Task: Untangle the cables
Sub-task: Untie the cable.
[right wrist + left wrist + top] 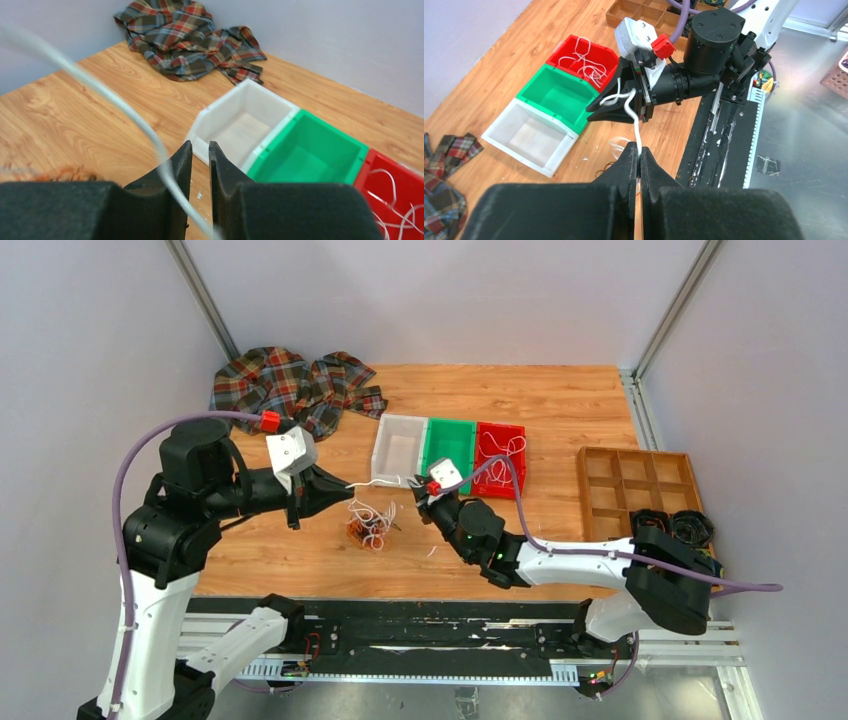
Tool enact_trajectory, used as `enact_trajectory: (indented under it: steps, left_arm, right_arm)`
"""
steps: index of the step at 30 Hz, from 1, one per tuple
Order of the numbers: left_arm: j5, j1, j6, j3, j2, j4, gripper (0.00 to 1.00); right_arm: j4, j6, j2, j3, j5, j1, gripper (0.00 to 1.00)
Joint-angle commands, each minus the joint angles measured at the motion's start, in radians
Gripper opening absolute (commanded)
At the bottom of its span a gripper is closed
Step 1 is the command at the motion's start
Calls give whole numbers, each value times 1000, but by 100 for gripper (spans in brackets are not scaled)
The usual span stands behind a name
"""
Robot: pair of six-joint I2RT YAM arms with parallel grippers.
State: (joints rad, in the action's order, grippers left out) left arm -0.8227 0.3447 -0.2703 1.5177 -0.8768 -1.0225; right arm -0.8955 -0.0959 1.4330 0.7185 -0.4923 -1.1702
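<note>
Where aloft, 1 cable (380, 481); 3 bins (450, 445)

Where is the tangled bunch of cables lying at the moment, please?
In the top view, the bunch of cables lies on the table left of centre, just on the near side of the white bin.

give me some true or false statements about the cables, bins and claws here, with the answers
1. The left claw is shut on a white cable. True.
2. The green bin holds cables. False: it looks empty; loose white cables lie in the red bin.
3. A plaid cloth lies at the far left corner of the table. True.
4. The white bin sits between the other two. False: green is in the middle, white at the left end.
5. A small tangle lies on the table near the claws. True.
</note>
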Motion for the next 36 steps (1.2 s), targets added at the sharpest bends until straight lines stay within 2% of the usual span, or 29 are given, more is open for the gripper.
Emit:
enact_trajectory:
  steps: [1, 6, 10, 15, 21, 23, 36]
  left_arm:
    - [-6, 5, -66, 28, 8, -8, 0]
    - [4, 6, -79, 13, -13, -10, 0]
    - [20, 6, -87, 5, -21, -10, 0]
    - [9, 6, -95, -12, -2, -9, 0]
    - [-19, 7, -114, -36, 11, -8, 0]
    - [-32, 6, -120, -48, 14, -8, 0]
    - [-82, 5, -121, -37, 1, -8, 0]
  right_arm:
    - [-19, 59, -62, -76, -34, 42, 19]
    - [-21, 103, -126, -150, -42, 72, 18]
    - [-38, 139, -181, -170, 98, 72, 40]
    - [-97, 180, -212, -151, 274, 63, 51]
    - [82, 190, -184, 76, 677, 75, 55]
    - [114, 185, -170, 128, 762, 74, 56]
    - [147, 238, -62, 286, 965, 69, 53]
